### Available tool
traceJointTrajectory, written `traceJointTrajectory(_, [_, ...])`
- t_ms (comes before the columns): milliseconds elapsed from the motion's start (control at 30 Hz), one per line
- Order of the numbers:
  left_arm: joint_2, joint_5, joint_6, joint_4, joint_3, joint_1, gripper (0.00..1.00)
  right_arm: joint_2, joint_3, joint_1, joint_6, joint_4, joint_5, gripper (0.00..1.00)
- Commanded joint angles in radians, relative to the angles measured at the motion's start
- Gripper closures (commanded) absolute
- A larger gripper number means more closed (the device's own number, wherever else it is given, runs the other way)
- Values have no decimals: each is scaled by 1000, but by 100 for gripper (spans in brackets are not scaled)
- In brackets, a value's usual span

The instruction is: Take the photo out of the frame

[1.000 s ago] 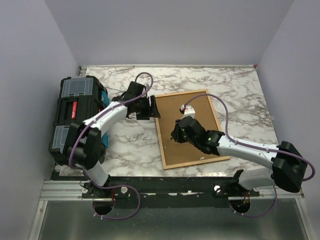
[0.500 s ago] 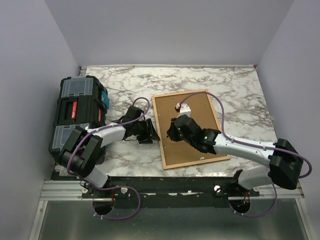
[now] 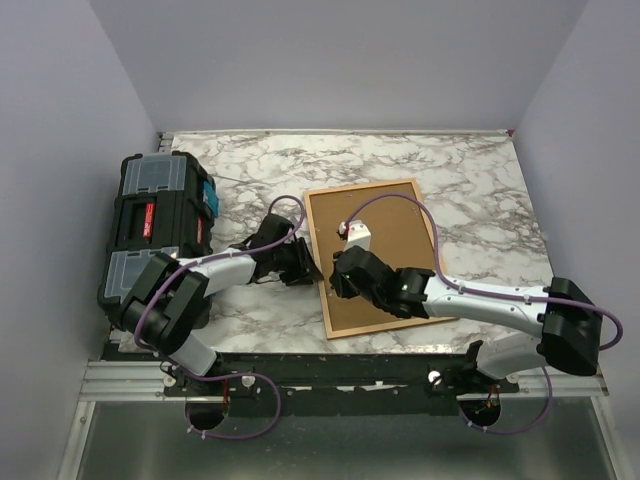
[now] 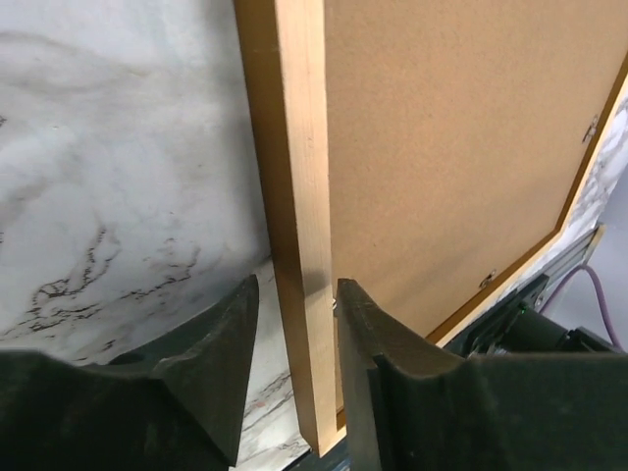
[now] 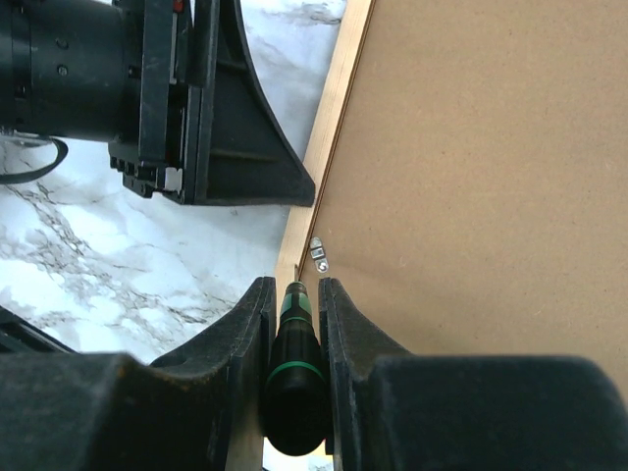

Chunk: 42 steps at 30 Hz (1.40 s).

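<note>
The frame (image 3: pixel 368 187) lies face down on the marble table, its brown backing board (image 3: pixel 395 225) up. The photo is hidden under the board. My left gripper (image 3: pixel 304 265) is at the frame's left rail. In the left wrist view its jaws (image 4: pixel 296 289) straddle the wooden rail (image 4: pixel 294 147), with a gap on the outer side. My right gripper (image 3: pixel 338 278) is shut on a black screwdriver with green rings (image 5: pixel 294 373). The screwdriver's tip is just short of a small metal clip (image 5: pixel 317 252) on the board's left edge. The left gripper's finger (image 5: pixel 255 157) shows close beyond it.
A black toolbox (image 3: pixel 150 225) stands at the table's left edge, just behind the left arm. More small metal clips (image 4: pixel 488 280) sit along the board's other edges. The table's near edge and a metal rail (image 3: pixel 300 365) run below the frame.
The left gripper came down from near the frame's far-left corner onto the frame's left rail. The right gripper, holding the screwdriver, moved slightly left toward that same rail.
</note>
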Motion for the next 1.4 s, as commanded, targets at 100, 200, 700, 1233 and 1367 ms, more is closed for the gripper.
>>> traceJointTrajectory(100, [25, -59, -2, -7, 13, -4, 73, 40, 37, 34, 5, -42, 94, 100])
traceJointTrajectory(200, [30, -70, 8, -16, 10, -4, 78, 43, 36, 37, 4, -33, 96, 100])
traceJointTrajectory(700, [54, -86, 32, -52, 14, -4, 85, 85, 40, 45, -11, -6, 110, 100])
traceJointTrajectory(1233, [65, -88, 30, -48, 7, -5, 88, 128, 74, 46, -31, 8, 169, 100])
traceJointTrajectory(1367, [69, -88, 32, -47, 5, -4, 88, 137, 85, 45, -38, 1, 179, 100])
